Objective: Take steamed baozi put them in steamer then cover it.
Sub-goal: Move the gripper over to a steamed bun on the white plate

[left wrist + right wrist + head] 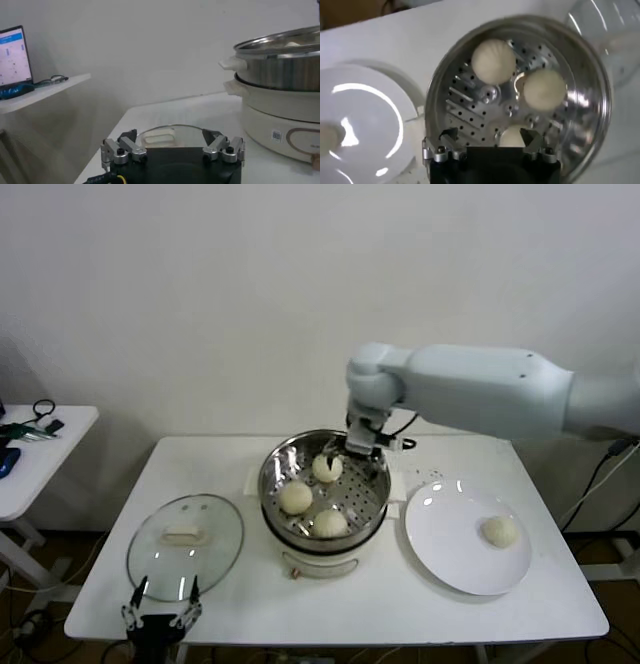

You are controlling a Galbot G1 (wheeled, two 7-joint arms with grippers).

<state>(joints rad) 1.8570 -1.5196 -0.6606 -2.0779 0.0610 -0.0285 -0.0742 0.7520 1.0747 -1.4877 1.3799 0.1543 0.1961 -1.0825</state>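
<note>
Hovering over the far side of the steamer [325, 489], my right claw [490, 136] stands spread wide with nothing between its fingers; one baozi [512, 137] sits on the perforated floor directly beneath the gap, and I cannot tell whether the fingertips touch it. Two more baozi lie in the basket with it, one [493, 61] toward the plate side and one [544, 89] toward the lid side, all three apart from each other. In the head view they show as three cream domes inside the shiny steel ring, which rests on its white pot base [322, 562] in the middle of the bench [400, 609].

My left claw [160, 612] waits at the near edge of the bench, also spread wide and empty, just in front of the glass cover [186, 545]. The cover lies flat on the bench to the left of the steamer, its cream handle up, apart from the pot.

To the right of the steamer sits a white plate [450, 549], carrying the fourth baozi [500, 531] alone toward its right side.

On the pot base the left wrist view shows a small square code label [276, 135] and an oval outlined panel beside it; no lettering is readable. A lit screen [12, 55] stands on a side table [35, 459] at my left, its writing too small to read.
</note>
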